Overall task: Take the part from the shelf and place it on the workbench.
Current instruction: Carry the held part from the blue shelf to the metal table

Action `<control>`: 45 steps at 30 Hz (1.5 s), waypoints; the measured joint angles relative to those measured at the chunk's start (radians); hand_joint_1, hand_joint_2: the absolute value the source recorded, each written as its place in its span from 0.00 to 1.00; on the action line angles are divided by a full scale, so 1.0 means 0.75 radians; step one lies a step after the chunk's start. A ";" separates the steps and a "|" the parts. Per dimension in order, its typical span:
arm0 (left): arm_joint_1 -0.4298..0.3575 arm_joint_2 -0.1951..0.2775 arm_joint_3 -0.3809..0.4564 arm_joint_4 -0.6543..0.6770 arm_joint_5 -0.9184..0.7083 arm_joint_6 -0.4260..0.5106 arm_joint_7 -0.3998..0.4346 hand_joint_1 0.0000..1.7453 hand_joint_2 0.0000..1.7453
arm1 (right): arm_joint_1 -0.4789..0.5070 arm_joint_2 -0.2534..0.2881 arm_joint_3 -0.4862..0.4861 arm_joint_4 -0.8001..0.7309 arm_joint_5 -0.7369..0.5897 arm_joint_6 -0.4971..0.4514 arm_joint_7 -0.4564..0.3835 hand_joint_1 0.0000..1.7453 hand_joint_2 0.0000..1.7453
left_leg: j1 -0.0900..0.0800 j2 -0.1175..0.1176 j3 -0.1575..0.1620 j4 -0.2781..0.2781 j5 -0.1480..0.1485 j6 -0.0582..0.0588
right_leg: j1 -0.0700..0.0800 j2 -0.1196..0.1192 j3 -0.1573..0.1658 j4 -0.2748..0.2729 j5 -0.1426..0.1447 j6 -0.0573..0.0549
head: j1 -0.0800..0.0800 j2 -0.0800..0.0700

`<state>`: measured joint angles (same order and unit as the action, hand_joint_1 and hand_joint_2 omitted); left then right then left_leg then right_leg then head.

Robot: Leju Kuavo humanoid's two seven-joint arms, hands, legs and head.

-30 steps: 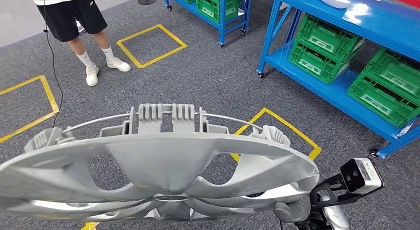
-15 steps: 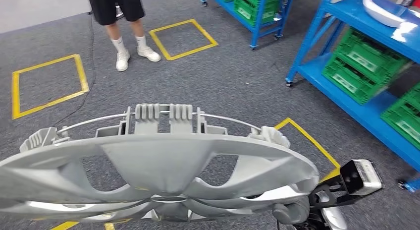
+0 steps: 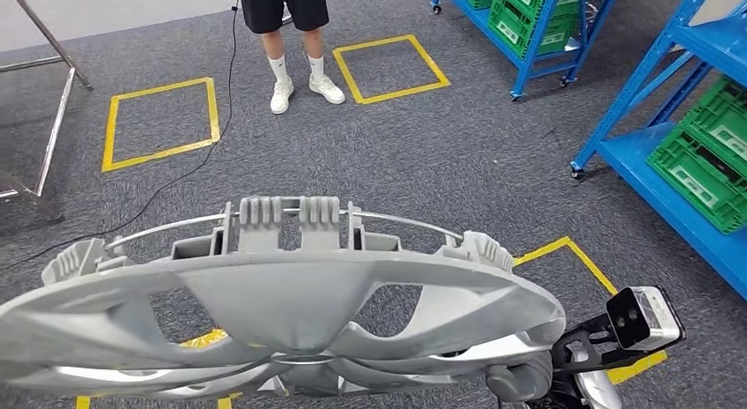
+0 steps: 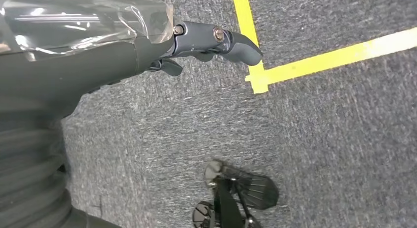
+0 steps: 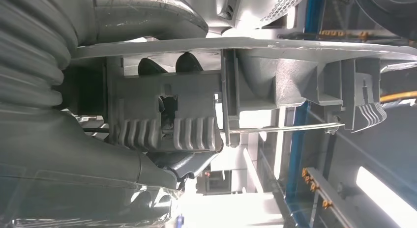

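Note:
The part is a large silver wheel cover (image 3: pixel 282 294) with spoke openings, clips and a wire ring on its back. It is held flat close below my head camera and hides much of the floor. My right hand (image 3: pixel 521 376) grips its edge at the lower right. In the right wrist view that hand (image 5: pixel 78 149) closes around a ribbed clip of the wheel cover (image 5: pixel 295 80), thumb on one face and dark fingers (image 5: pixel 162 66) behind. My left hand (image 4: pixel 98 51) hangs over the grey carpet and holds nothing, with its dark fingers (image 4: pixel 216 39) stretched out.
A person (image 3: pixel 295 39) in black shorts and white shoes stands ahead, with a cable (image 3: pixel 176 180) trailing from them. Blue shelving with green crates (image 3: pixel 705 162) runs along the right, and another unit (image 3: pixel 520 21) stands farther back. Yellow tape squares (image 3: pixel 159 122) mark the carpet. A metal frame (image 3: pixel 44 92) stands at the left.
The whole view has swung left: the shelves slid toward the right edge and the person toward the middle. The wheel cover stays in my right hand, unchanged.

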<state>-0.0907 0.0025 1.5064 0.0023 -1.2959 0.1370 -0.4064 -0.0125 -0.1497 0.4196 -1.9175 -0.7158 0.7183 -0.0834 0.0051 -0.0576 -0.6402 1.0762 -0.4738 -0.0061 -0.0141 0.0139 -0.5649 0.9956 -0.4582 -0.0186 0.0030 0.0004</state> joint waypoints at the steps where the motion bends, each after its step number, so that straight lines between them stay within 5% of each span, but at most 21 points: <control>1: -0.003 0.000 0.000 0.000 -0.003 0.000 -0.001 0.00 1.00 | 0.001 0.001 0.000 -0.002 0.001 0.000 -0.001 1.00 1.00 | 0.001 0.041 -0.043 0.086 -0.042 -0.005 | 0.003 -0.015 0.002 0.000 -0.003 -0.005 | -0.002 0.000; 4: -0.004 -0.001 0.000 0.000 -0.007 0.000 -0.004 0.00 1.00 | 0.005 0.003 0.002 -0.003 0.005 0.000 -0.001 1.00 1.00 | 0.014 0.070 -0.149 0.288 -0.107 -0.017 | 0.008 -0.062 0.004 0.001 -0.010 -0.011 | -0.002 0.000; 5: -0.001 -0.001 0.000 0.000 -0.007 -0.001 -0.006 0.00 1.00 | 0.006 0.004 0.003 -0.003 0.007 0.000 -0.001 1.00 1.00 | 0.017 0.075 -0.140 0.265 -0.084 -0.018 | 0.008 -0.077 0.007 0.001 -0.013 -0.010 | -0.002 0.000; 8: 0.002 0.002 0.000 0.000 -0.007 -0.002 -0.010 0.00 1.00 | 0.007 0.008 0.004 -0.007 0.010 0.000 -0.001 1.00 1.00 | 0.017 0.142 -0.006 0.008 0.029 -0.016 | 0.015 -0.116 0.019 0.002 -0.026 0.002 | -0.003 0.000; 10: 0.001 0.003 0.000 0.000 -0.007 -0.003 -0.014 0.00 1.00 | 0.007 0.009 0.005 -0.010 0.010 0.001 -0.001 1.00 1.00 | 0.008 0.169 0.038 -0.079 0.048 -0.006 | 0.023 -0.140 0.024 0.003 -0.035 0.016 | 0.003 0.000; 12: 0.005 0.004 0.000 0.000 -0.008 -0.002 -0.019 0.00 1.00 | 0.006 0.011 0.007 -0.015 0.012 0.001 -0.001 1.00 1.00 | 0.001 0.139 0.038 -0.087 0.048 0.010 | 0.023 -0.164 0.028 0.002 -0.042 0.030 | 0.008 0.000; 14: 0.011 0.006 0.000 0.000 -0.011 0.000 -0.026 0.00 1.00 | 0.004 0.013 0.009 -0.021 0.014 0.001 0.000 1.00 1.00 | 0.003 0.108 0.048 -0.097 0.055 0.028 | 0.014 -0.130 0.018 0.030 -0.062 0.039 | 0.010 0.000; 17: 0.009 0.011 0.000 0.000 -0.016 0.003 -0.033 0.00 1.00 | 0.001 0.012 0.010 -0.028 0.010 -0.001 0.003 1.00 1.00 | 0.006 0.058 0.055 -0.102 0.060 0.045 | 0.008 -0.037 -0.096 0.258 -0.154 0.029 | 0.016 0.000; 19: 0.010 0.012 0.000 0.000 -0.016 0.011 -0.037 0.00 1.00 | 0.001 0.010 0.011 -0.028 0.006 -0.002 0.006 1.00 1.00 | 0.002 0.019 0.055 -0.102 0.059 0.048 | 0.008 -0.026 -0.177 0.395 -0.187 0.030 | 0.017 0.000; 21: 0.012 0.012 0.000 0.000 -0.016 0.019 -0.040 0.00 1.00 | -0.002 0.009 0.012 -0.028 0.003 -0.002 0.006 1.00 1.00 | 0.000 -0.022 0.058 -0.101 0.059 0.048 | 0.008 -0.018 -0.162 0.329 -0.137 0.043 | 0.017 0.000; 23: 0.012 0.010 0.000 0.000 -0.016 0.021 -0.042 0.00 1.00 | -0.006 0.008 0.012 -0.028 0.000 -0.001 0.006 1.00 1.00 | -0.001 -0.061 0.061 -0.099 0.057 0.045 | 0.009 0.028 -0.081 0.136 -0.049 0.050 | 0.017 0.000; 25: 0.013 0.009 0.000 0.000 -0.016 0.022 -0.043 0.00 1.00 | -0.010 0.007 0.012 -0.028 -0.002 -0.001 0.006 1.00 1.00 | -0.003 -0.090 0.057 -0.096 0.055 0.036 | 0.011 0.069 -0.031 0.025 -0.001 0.037 | 0.016 0.000; 28: 0.025 0.009 0.000 0.000 -0.016 0.024 -0.044 0.00 1.00 | -0.016 0.007 0.013 -0.028 -0.002 0.000 0.006 1.00 1.00 | -0.001 -0.113 0.046 -0.093 0.052 0.017 | 0.012 0.046 -0.017 0.011 0.008 0.014 | 0.015 0.000; 30: 0.029 0.010 0.000 0.000 -0.013 0.029 -0.050 0.00 1.00 | -0.019 0.009 0.013 -0.029 -0.004 0.001 0.006 1.00 1.00 | -0.003 -0.052 0.018 -0.038 0.015 0.005 | 0.009 0.018 -0.010 0.002 0.010 0.000 | 0.012 0.000; 32: 0.027 0.010 0.000 0.000 -0.003 0.048 -0.070 0.00 1.00 | -0.019 0.011 0.013 -0.029 -0.006 0.002 0.005 1.00 1.00 | -0.002 0.035 -0.058 0.121 -0.067 -0.006 | 0.013 -0.013 -0.006 0.000 0.006 -0.011 | 0.010 0.000; 34: 0.026 0.009 0.000 0.000 0.012 0.083 -0.102 0.00 1.00 | -0.018 0.011 0.014 -0.028 -0.008 0.003 0.004 1.00 1.00 | 0.005 0.066 -0.135 0.270 -0.118 -0.014 | 0.017 -0.047 -0.005 0.000 0.002 -0.016 | 0.009 0.000; 35: 0.026 0.008 0.000 0.000 0.018 0.104 -0.118 0.00 1.00 | -0.018 0.011 0.014 -0.028 -0.009 0.001 0.004 1.00 1.00 | 0.007 0.072 -0.143 0.281 -0.109 -0.016 | 0.018 -0.063 -0.004 0.001 -0.001 -0.016 | 0.009 0.000; 38: 0.026 0.007 0.000 0.000 0.027 0.153 -0.153 0.00 1.00 | -0.019 0.011 0.017 -0.028 -0.010 -0.004 0.002 1.00 1.00 | 0.005 0.128 -0.026 0.057 0.001 -0.011 | 0.021 -0.104 0.006 0.001 -0.011 -0.010 | 0.009 0.000; 40: 0.023 0.007 0.000 0.000 0.027 0.161 -0.160 0.00 1.00 | -0.021 0.011 0.020 -0.028 -0.012 -0.004 0.000 1.00 1.00 | -0.004 0.169 0.046 -0.070 0.040 0.003 | 0.030 -0.126 0.012 0.002 -0.018 0.001 | 0.011 0.000; 43: 0.022 0.005 0.000 0.000 0.025 0.160 -0.164 0.00 1.00 | -0.026 0.010 0.026 -0.028 -0.012 -0.004 -0.002 1.00 1.00 | -0.009 0.139 0.056 -0.095 0.048 0.024 | 0.034 -0.159 0.015 0.002 -0.025 0.015 | 0.013 0.000; 45: 0.021 0.003 0.000 0.000 0.024 0.161 -0.165 0.00 1.00 | -0.029 0.010 0.028 -0.028 -0.012 -0.004 -0.003 1.00 1.00 | -0.002 0.108 0.065 -0.109 0.058 0.040 | 0.028 -0.123 -0.004 0.048 -0.053 0.023 | 0.017 0.000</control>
<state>-0.0752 0.0045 1.5062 0.0023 -1.2776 0.2575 -0.5301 -0.0345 -0.1425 0.4409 -1.9386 -0.7251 0.7153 -0.0855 0.0033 0.0235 -0.5911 0.9943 -0.4305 0.0243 0.0066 -0.0782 -0.5677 1.0320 -0.4979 -0.0011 0.0156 0.0004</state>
